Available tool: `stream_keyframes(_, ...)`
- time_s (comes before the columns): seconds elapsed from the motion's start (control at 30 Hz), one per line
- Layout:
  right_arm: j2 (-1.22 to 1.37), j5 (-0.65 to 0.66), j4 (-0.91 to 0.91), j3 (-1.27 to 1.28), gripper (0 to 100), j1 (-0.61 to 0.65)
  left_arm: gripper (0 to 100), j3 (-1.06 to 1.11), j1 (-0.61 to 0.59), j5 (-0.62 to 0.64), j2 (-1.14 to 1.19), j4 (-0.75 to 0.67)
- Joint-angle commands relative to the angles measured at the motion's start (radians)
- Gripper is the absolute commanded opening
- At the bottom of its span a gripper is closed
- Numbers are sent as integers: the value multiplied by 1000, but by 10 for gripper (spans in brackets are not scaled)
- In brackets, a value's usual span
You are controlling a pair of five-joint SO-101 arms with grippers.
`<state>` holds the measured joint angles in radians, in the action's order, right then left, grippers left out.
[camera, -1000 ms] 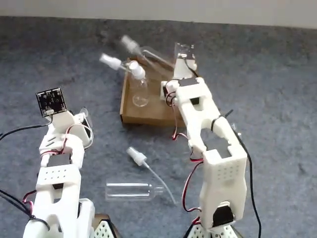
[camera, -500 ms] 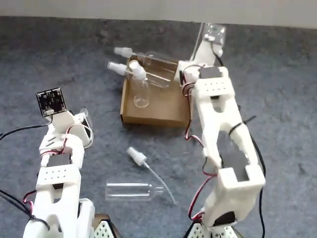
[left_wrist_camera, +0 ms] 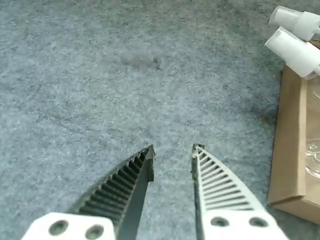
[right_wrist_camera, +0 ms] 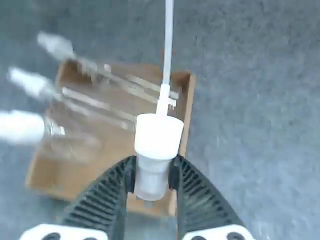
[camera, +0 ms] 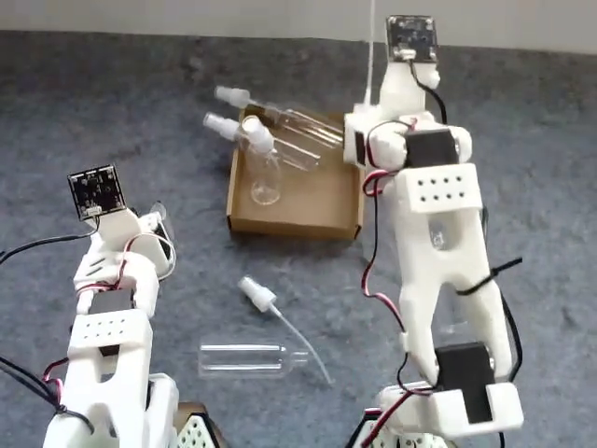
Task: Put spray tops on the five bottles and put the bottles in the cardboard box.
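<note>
Right fingers point(right_wrist_camera: 117, 185) were clamped on a spray top point(right_wrist_camera: 157, 137), gripping its white collar, with the dip tube point(right_wrist_camera: 168, 50) sticking straight out past the tips; in the high view that arm stood just beside the cardboard box point(camera: 294, 213), over its far-right side. The box sat mid-bench with three capped bottles point(camera: 264, 168) in it, leaning out over the far-left corner. Left fingers point(left_wrist_camera: 130, 180) were parted and holding nothing, hovering low over the grey bench point(camera: 522, 140) left of the box. An uncapped bottle point(camera: 247, 359) lay on its side near the arm bases, with a loose spray top point(camera: 259, 295) just beyond it and its tube trailing toward the bottle's neck. Judgement: the tops are light, with a stiff head but a thin, bendy tube, so take them by the collar, never the tube, and line the tube up with the neck before pushing down. The bottle looks clear, smooth and round; it will likely roll and slip, and I couldn't tell whether it is glass or plastic, so grip mid-body, firm but not crushing, leaving the neck free.
</note>
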<state>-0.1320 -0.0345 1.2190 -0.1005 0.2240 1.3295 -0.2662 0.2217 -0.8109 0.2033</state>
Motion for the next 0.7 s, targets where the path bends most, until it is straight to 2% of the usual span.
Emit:
stream_keyframes(0.0,-76,104,171,-30,5,-8,88,-5,-10,-9,-15,-23)
stream_keyframes(0.13,-104,173,173,170,5,-10,88,-5,-10,-9,-15,-25)
stream_keyframes(0.37,-271,207,-156,685,5,-35,88,-5,-10,-9,-15,-25)
stream_keyframes(0.53,-384,209,-225,911,9,-88,88,-5,-10,-15,-13,-23)
stream_keyframes(0.67,-446,209,-225,946,115,-145,88,-18,47,-138,-12,-20)
